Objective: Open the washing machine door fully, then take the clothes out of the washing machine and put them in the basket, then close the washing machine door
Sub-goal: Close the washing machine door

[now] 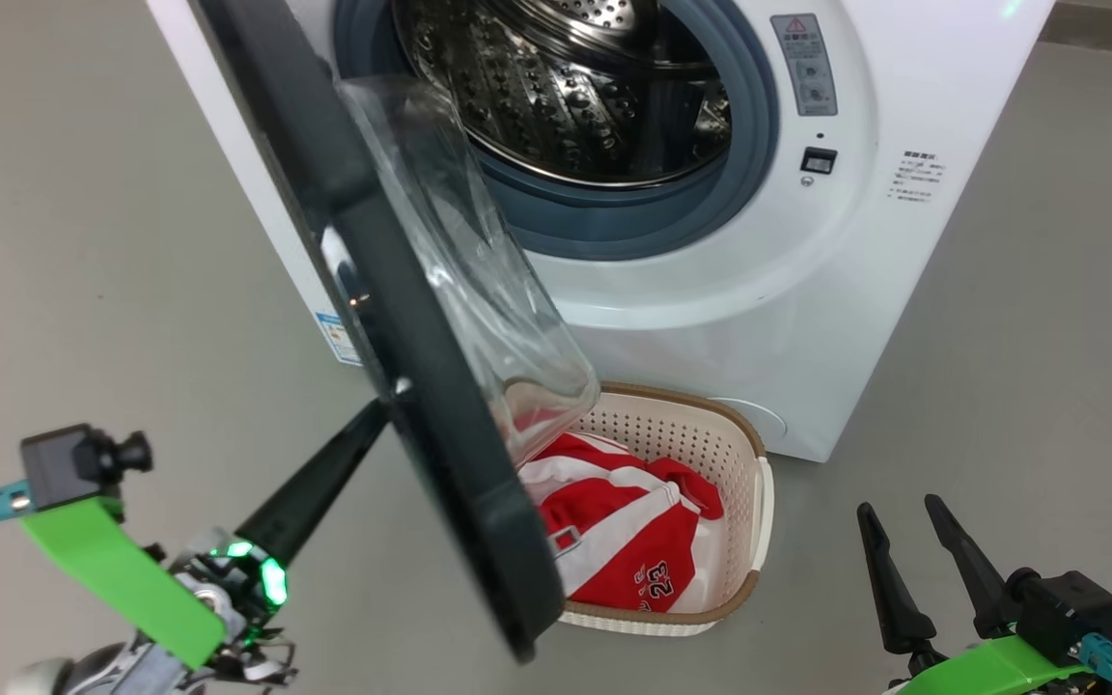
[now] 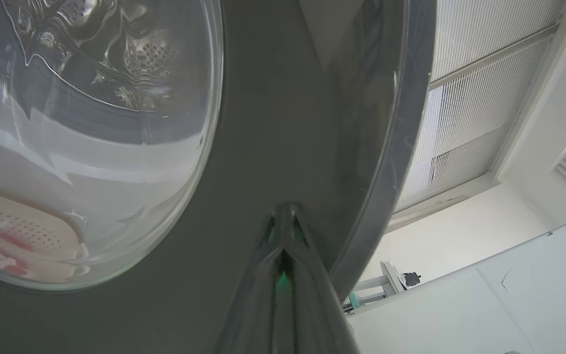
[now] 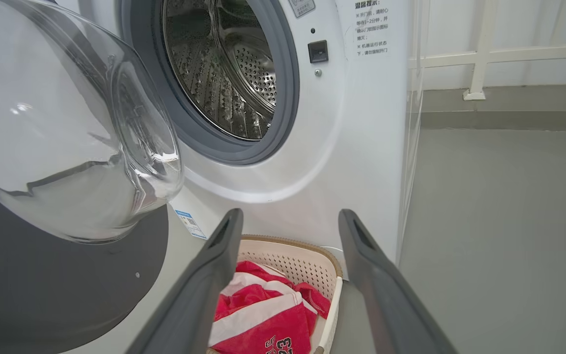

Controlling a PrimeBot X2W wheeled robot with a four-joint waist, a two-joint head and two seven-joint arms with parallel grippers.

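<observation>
Against the glossy black-rimmed door (image 1: 459, 483), left pincer (image 2: 286, 211) tips together; right pincer (image 1: 899, 503) apart; red clothes (image 1: 614, 541) in perforated basket (image 1: 701, 439).

Washing machine door (image 1: 392, 319) half open, glass bowl overhanging basket (image 1: 710, 434). Red-and-white clothes (image 1: 614, 541) heaped inside, below the white washing machine (image 1: 710, 319).

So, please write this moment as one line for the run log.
clothes: in basket | washing machine door: half open | left gripper: shut, tip against door's outer rim | right gripper: open, empty
</observation>
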